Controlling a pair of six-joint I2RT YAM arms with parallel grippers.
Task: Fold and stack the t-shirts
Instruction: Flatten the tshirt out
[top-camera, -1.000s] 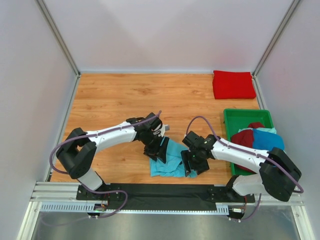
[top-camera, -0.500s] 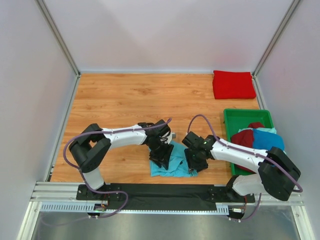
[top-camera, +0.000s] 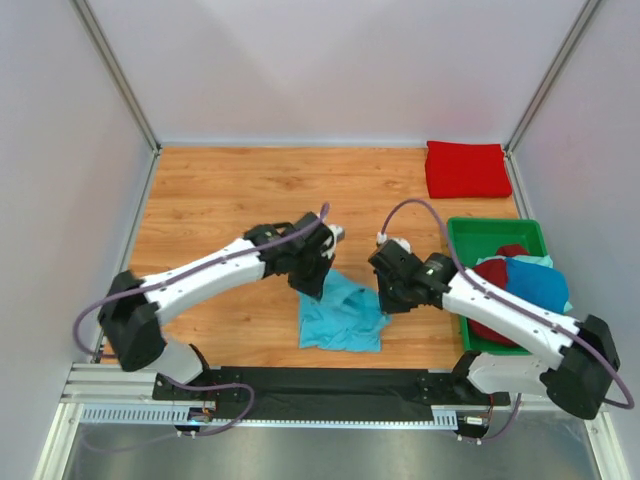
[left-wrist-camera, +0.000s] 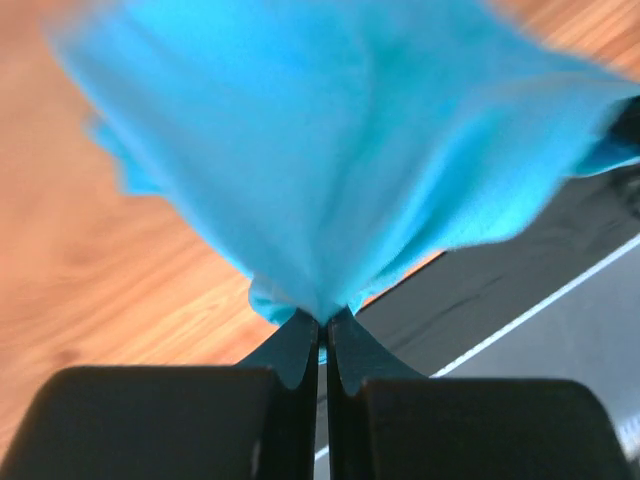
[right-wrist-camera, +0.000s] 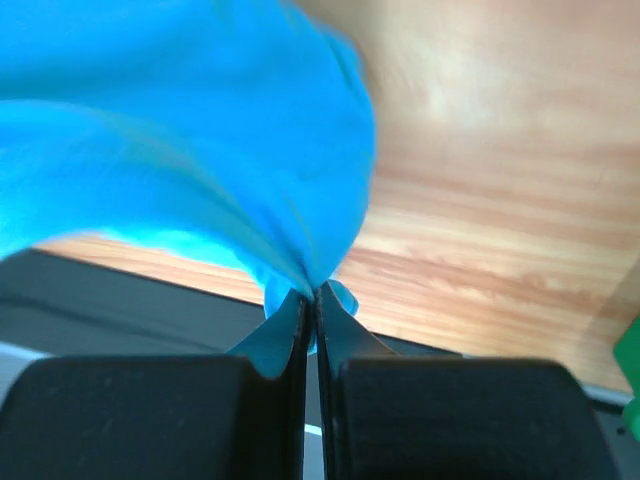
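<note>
A light turquoise t-shirt (top-camera: 342, 318) lies crumpled, its edges lifted by my two grippers, on the near middle of the wooden table. My left gripper (top-camera: 312, 288) is shut on its left edge; the left wrist view has the cloth (left-wrist-camera: 330, 160) pinched between the fingertips (left-wrist-camera: 300, 345). My right gripper (top-camera: 388, 300) is shut on its right edge, cloth (right-wrist-camera: 190, 140) bunched at the jaws there too. A bright red t-shirt (top-camera: 467, 168) lies folded at the far right corner. A dark red t-shirt (top-camera: 496, 272) and a deeper blue t-shirt (top-camera: 540, 283) sit heaped in the tray.
The green plastic tray (top-camera: 462, 232) stands at the right edge, right beside my right arm. A black mat (top-camera: 330, 384) runs along the near edge by the arm bases. White walls with metal posts close in the table on three sides.
Both grippers closed on the turquoise t-shirt's edges and rose away from the near edge, lifting those edges. The left arm stretched out further.
</note>
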